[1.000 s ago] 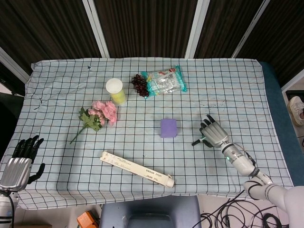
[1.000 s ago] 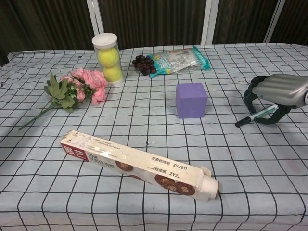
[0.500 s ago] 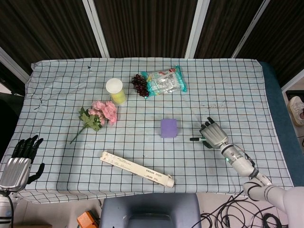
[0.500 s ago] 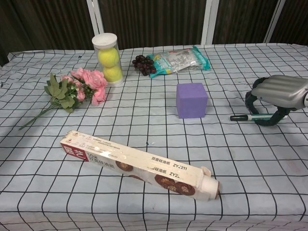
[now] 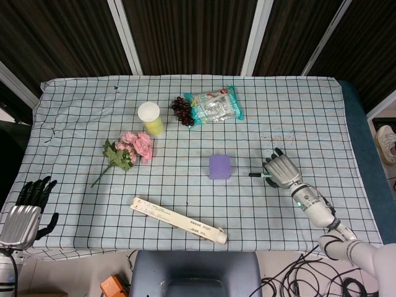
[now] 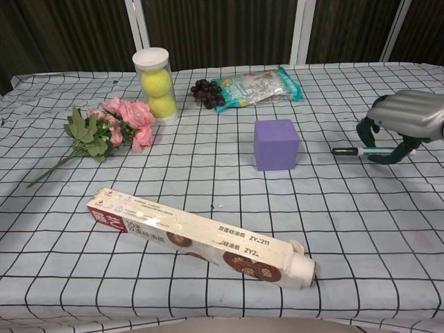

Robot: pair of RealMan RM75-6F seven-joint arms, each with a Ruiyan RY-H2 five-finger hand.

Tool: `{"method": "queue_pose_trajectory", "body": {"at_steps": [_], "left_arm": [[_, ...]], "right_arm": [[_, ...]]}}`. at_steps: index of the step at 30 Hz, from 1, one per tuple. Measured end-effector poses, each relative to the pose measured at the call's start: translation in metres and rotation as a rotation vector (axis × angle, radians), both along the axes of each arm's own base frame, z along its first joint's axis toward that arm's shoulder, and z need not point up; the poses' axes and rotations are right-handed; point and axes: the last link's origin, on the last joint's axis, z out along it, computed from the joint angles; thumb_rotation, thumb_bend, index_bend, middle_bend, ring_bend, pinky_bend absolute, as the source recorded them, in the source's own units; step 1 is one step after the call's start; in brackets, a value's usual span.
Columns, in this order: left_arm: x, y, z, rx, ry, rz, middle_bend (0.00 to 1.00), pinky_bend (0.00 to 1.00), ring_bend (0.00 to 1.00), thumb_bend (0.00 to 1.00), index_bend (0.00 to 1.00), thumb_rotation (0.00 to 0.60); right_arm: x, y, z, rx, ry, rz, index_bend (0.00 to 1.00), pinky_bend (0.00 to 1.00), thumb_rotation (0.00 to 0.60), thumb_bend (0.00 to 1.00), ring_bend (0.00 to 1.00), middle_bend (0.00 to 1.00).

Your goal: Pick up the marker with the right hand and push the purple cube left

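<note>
The right hand (image 6: 406, 125) hung just above the checked counter (image 6: 208, 194), its fingers curled around a marker (image 6: 347, 150) whose dark tip stuck out to the left, roughly level and pointing at the cube (image 6: 276, 143). The cube sat to the left of that tip, near it but with a strip of cloth between them; nothing touched it yet. Seen from the head view, the marker (image 5: 255, 175) lay along the left-right line of the counter, almost in line with the cube's (image 5: 219, 166) right face, so a straight sweep leftward looked like the move to come. The right hand (image 5: 280, 171) was by far the nearer of the two; the left hand (image 5: 25, 210) rested unclenched and empty at the far left edge, well apart. Beyond the cube stood a tube of balls (image 6: 157, 84), with grapes (image 6: 205, 91) and a snack bag (image 6: 260, 84) further back, and flowers off to the left. A long box (image 6: 201, 237) lay nearer the front edge.
</note>
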Motion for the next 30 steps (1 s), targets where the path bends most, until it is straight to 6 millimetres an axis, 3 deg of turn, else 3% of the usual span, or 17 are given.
{"method": "queue_pose_trajectory", "body": {"at_steps": [8, 22, 30], "left_arm": [[0.000, 0.001, 0.001, 0.000, -0.004, 0.002, 0.00, 0.06, 0.00, 0.42, 0.00, 0.600], [-0.001, -0.001, 0.005, 0.006, -0.019, -0.003, 0.00, 0.07, 0.00, 0.42, 0.00, 0.600], [-0.002, -0.003, 0.008, 0.011, -0.032, -0.006, 0.00, 0.07, 0.00, 0.42, 0.00, 0.600]], "right_arm": [[0.034, -0.019, -0.016, -0.013, -0.025, 0.030, 0.88, 0.32, 0.600, 0.52, 0.45, 0.59], [0.053, -0.024, -0.029, -0.003, -0.008, 0.041, 0.89, 0.32, 0.600, 0.52, 0.46, 0.59], [0.074, -0.028, -0.039, 0.004, 0.005, 0.071, 0.88, 0.32, 0.600, 0.52, 0.46, 0.59]]}}
